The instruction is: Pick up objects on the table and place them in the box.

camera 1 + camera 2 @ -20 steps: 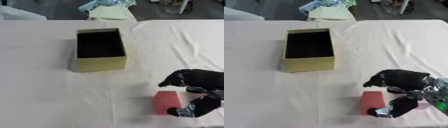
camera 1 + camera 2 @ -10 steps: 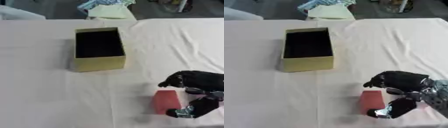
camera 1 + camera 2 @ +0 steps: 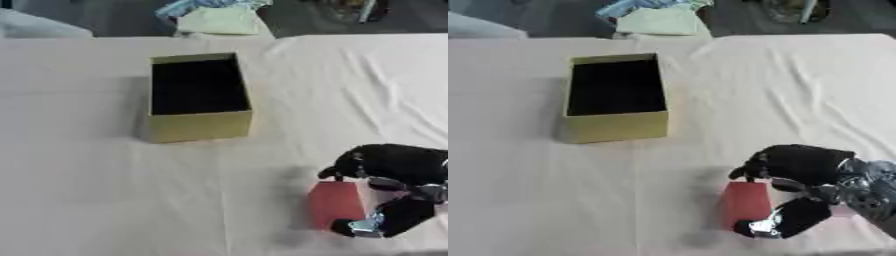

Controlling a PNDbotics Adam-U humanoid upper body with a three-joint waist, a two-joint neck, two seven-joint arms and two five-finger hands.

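Observation:
A red rectangular block [image 3: 335, 204] lies on the white cloth at the lower right. My right hand [image 3: 398, 165] is curled round it, fingers over its far end and the thumb [image 3: 385, 222] hooked under its near end. The open gold box [image 3: 198, 95] with a dark inside stands upright at the upper middle, well to the left of and beyond the hand. My left hand shows in neither view.
The table is covered by a wrinkled white cloth [image 3: 105, 190], with folds at the right. Beyond the far edge lie a pale green cloth and a blue item [image 3: 214, 15]. Open cloth stretches between the block and the box.
The hand and block stay at the lower right; the fingers have come down a little at the block's far end. The box has not moved.

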